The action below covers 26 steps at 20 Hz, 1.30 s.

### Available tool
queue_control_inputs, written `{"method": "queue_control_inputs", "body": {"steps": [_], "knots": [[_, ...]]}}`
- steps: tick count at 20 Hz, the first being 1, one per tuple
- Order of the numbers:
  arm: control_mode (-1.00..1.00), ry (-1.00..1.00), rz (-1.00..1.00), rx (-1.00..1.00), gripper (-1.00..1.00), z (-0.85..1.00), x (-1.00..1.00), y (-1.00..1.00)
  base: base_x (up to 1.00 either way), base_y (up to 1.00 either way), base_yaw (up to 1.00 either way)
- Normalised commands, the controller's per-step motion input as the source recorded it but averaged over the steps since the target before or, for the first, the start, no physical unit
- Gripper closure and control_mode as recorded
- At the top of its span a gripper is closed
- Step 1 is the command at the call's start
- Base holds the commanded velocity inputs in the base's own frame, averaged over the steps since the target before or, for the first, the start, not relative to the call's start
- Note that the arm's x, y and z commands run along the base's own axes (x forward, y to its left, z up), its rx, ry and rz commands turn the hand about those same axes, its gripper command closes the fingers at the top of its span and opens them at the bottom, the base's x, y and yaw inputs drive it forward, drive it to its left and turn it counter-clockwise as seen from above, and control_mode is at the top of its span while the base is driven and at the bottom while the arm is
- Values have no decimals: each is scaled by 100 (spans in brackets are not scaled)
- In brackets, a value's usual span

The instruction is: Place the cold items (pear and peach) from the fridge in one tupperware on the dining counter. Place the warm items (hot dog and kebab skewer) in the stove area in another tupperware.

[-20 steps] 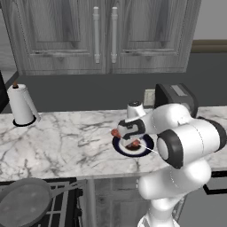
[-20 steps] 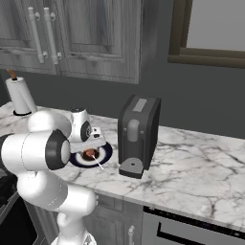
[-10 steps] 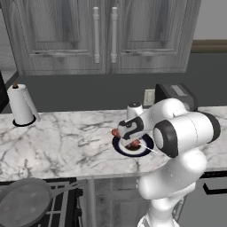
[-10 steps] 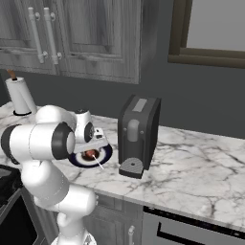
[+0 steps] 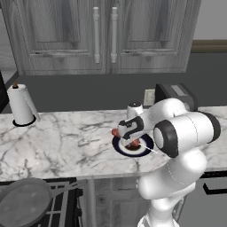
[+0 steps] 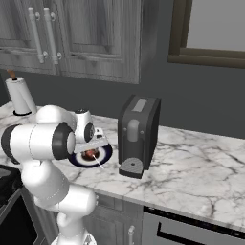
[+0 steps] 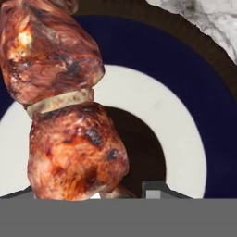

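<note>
The kebab skewer (image 7: pixel 74 148), chunks of browned meat on a thin stick, lies on a dark blue plate (image 7: pixel 152 111) with a white ring around a dark brown centre. In the left base view the plate (image 5: pixel 119 146) sits near the counter's front edge, with the kebab skewer (image 5: pixel 116 132) reaching past its left rim. My gripper (image 5: pixel 131 141) points down onto the plate. In the hand view my gripper (image 7: pixel 88 192) straddles the nearest meat chunk, and a sliver of gap shows beside the right fingertip (image 7: pixel 155 189). From the right side, my gripper (image 6: pixel 91 149) covers the kebab skewer (image 6: pixel 90 154). Pear, peach, hot dog and tupperware are out of view.
A dark coffee machine (image 6: pixel 138 134) stands just right of the plate (image 6: pixel 106 152). A paper towel roll (image 5: pixel 20 104) stands at the counter's far left. A grey pan (image 5: pixel 24 201) rests on the stove below the counter's front edge. Wall cabinets hang above.
My arm's elbow has swung and settled while the hand stayed over the plate. The fingers have drawn closer together around the kebab skewer.
</note>
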Motion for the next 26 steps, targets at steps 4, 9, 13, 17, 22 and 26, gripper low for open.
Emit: {"method": "queue_control_inputs", "body": {"steps": [4,9,13,17,22,26], "knots": [[-100,-3,0,0,100,14,-30,15,0,0,0],[-100,-5,0,0,100,76,-88,18,0,0,0],[-100,0,11,0,100,91,-92,3,0,0,0],[-100,0,24,0,100,100,-87,0,0,0,0],[-100,0,38,0,100,87,-82,0,0,0,0],[-100,3,35,0,100,88,-89,-3,0,0,0]]}}
